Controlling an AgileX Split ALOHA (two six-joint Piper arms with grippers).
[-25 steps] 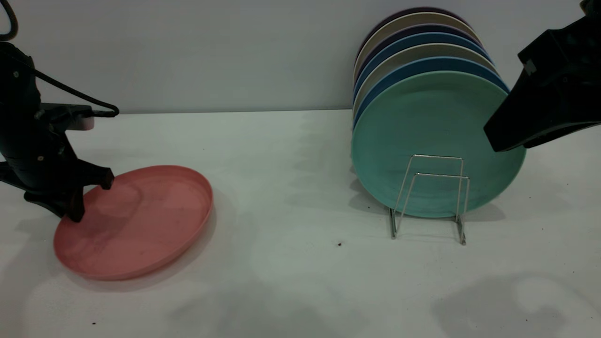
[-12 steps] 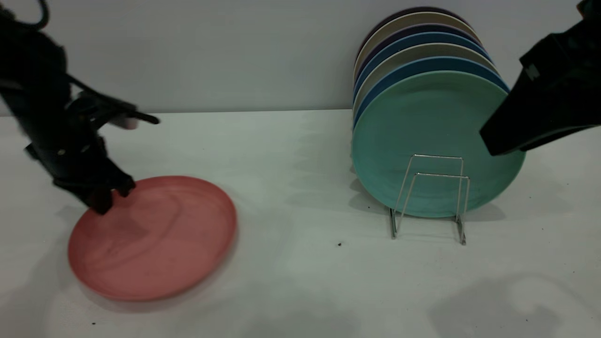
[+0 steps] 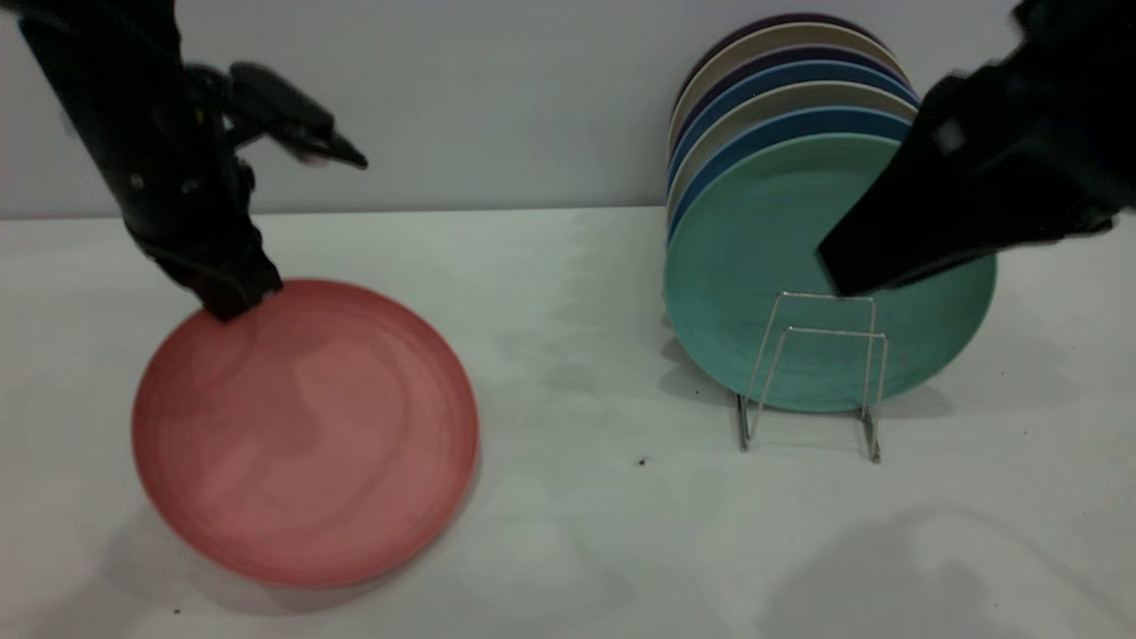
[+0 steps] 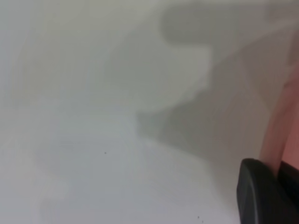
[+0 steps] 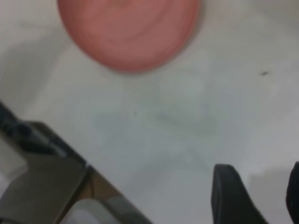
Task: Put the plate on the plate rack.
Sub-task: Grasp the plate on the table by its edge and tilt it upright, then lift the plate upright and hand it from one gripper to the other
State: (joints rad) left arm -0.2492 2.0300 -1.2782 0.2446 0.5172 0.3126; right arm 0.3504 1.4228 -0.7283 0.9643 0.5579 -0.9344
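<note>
The salmon-pink plate hangs at the left, lifted by its far rim and tilted so its face shows. My left gripper is shut on that rim; in the left wrist view a dark finger clamps the pink edge. The silver wire plate rack stands at the right with its two front loops empty. My right gripper hovers in front of the teal plate, above the rack, open and empty. In the right wrist view its fingers are spread and the pink plate lies far off.
Several blue, beige and dark plates stand upright in the rack behind the teal one, close to the back wall. A small dark speck lies on the white table. The table's edge shows in the right wrist view.
My left gripper has risen and moved right, lifting the pink plate by its rim and tilting its face up. My right gripper has moved left, in front of the teal plate.
</note>
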